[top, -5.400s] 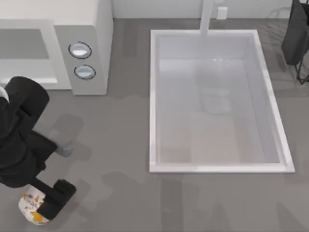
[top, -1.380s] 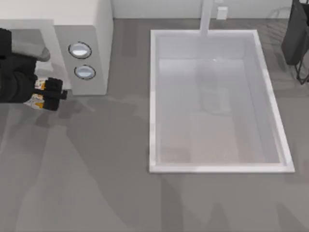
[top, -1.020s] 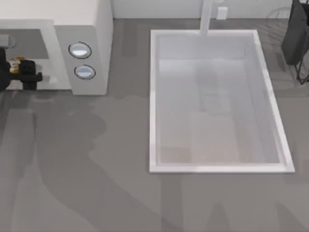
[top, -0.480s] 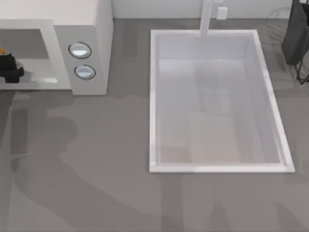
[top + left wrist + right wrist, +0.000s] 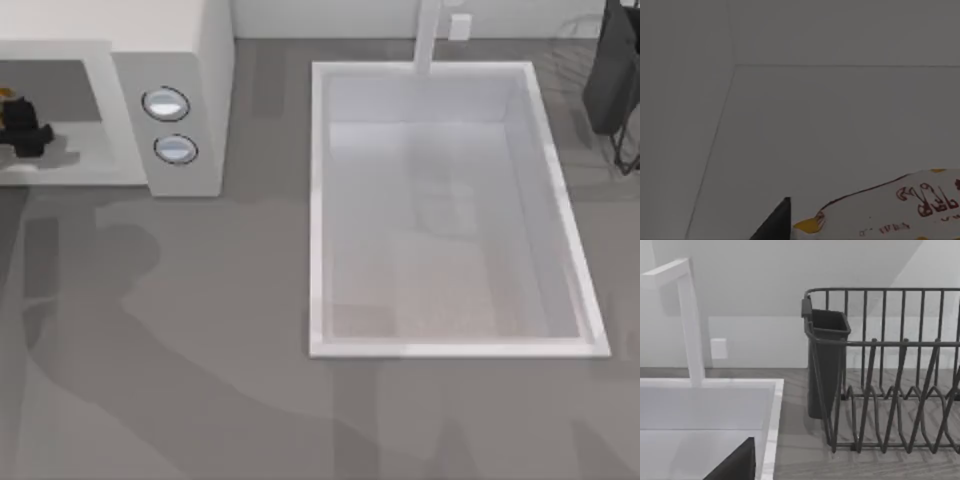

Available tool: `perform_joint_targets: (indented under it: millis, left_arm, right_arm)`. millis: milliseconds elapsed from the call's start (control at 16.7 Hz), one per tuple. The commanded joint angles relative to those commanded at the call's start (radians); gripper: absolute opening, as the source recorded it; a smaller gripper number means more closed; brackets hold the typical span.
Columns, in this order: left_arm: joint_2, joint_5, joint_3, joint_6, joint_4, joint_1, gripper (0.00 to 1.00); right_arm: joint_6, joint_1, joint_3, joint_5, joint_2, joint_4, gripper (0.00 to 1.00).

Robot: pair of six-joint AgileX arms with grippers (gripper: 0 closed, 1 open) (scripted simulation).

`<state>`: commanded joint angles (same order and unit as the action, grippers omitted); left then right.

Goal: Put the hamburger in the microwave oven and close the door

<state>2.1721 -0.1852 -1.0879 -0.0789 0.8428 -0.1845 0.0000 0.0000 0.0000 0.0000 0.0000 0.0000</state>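
Grey bench [image 5: 200,350], white sink basin [image 5: 450,210] at right, microwave oven [image 5: 150,60] at far-left rear, left gripper [image 5: 22,128] inside its grey cavity, fingers clenched on the hamburger [image 5: 890,210], right gripper [image 5: 735,465] parked by the dish rack [image 5: 890,375], its grasp impossible to tell.

Microwave oven [image 5: 180,40] white, grey cavity, light-grey panel with two silver-rimmed knobs [image 5: 166,104]; desk [image 5: 200,340] mid-grey with darker streaks and shadows. Hamburger [image 5: 900,210] wrapper white, printed with orange-yellow patches and dark red-brown marks; left pincer [image 5: 25,135] black. Sink [image 5: 450,210] white with pale grey basin, faucet [image 5: 687,315] white, dish rack [image 5: 890,370] and its cup dark grey.
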Motion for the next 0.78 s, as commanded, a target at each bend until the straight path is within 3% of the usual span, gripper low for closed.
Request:
perform_joint_targets:
  millis: [360,780]
  left_arm:
    - [0.216,0.056,-0.333,0.001,-0.173,0.034,0.0]
    - [0.407,0.017,-0.666,0.009,-0.359,0.047,0.0]
  right_arm:
    - [0.0,0.0,0.0,0.0,0.0,0.0,1.0]
    - [0.0,0.0,0.0,0.0,0.0,0.0,1.0]
